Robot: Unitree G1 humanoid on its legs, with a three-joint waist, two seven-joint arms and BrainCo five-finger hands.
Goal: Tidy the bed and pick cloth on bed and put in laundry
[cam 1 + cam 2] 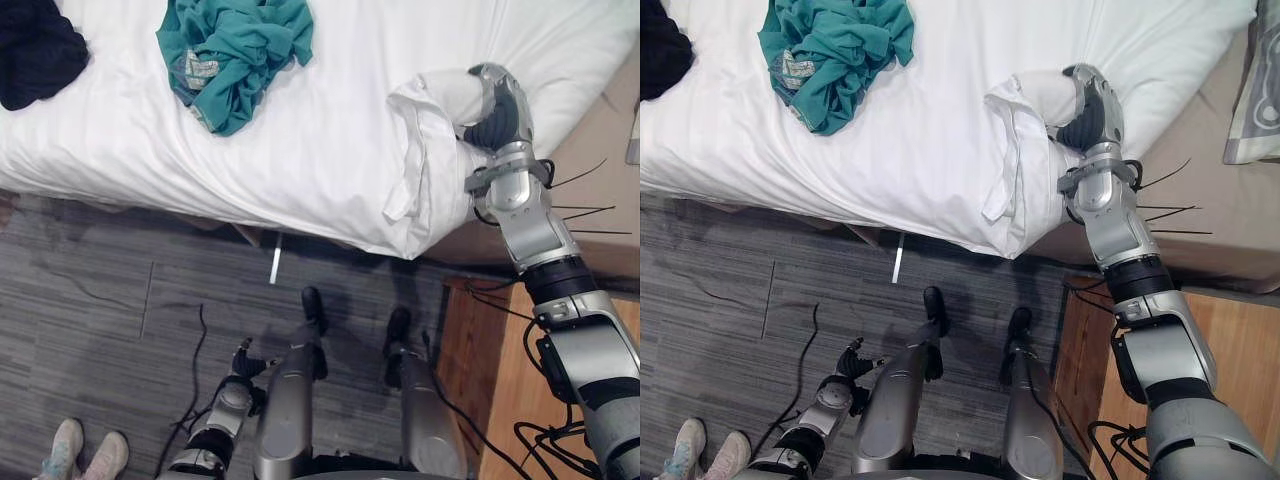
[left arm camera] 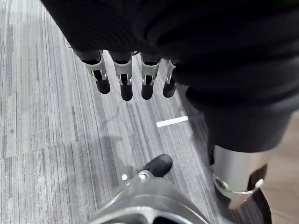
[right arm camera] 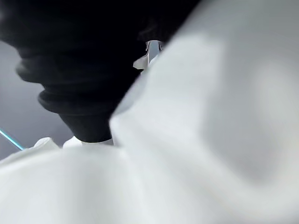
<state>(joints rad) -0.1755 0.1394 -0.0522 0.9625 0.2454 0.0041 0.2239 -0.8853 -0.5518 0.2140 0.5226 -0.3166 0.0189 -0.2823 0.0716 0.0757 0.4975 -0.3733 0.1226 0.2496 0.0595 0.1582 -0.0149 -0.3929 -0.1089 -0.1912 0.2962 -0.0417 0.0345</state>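
Observation:
A crumpled teal cloth (image 1: 238,55) lies on the white bed cover (image 1: 300,150) toward the far side. A dark cloth (image 1: 35,50) rests at the bed's far left. My right hand (image 1: 497,105) is at the cover's near right corner, its fingers curled over a bunched fold of the white cover (image 1: 1025,130), which is turned back onto the bed. White cloth presses close against the right hand (image 3: 148,51) in its wrist view. My left hand (image 1: 240,358) hangs low over the floor, its fingers (image 2: 121,79) straight and holding nothing.
Tan bare mattress (image 1: 600,200) shows to the right of the folded-back corner, with a grey pillow (image 1: 1255,100) on it. A wooden side table (image 1: 500,400) stands at the lower right. A person's shoes (image 1: 85,450) are on the grey carpet at the lower left.

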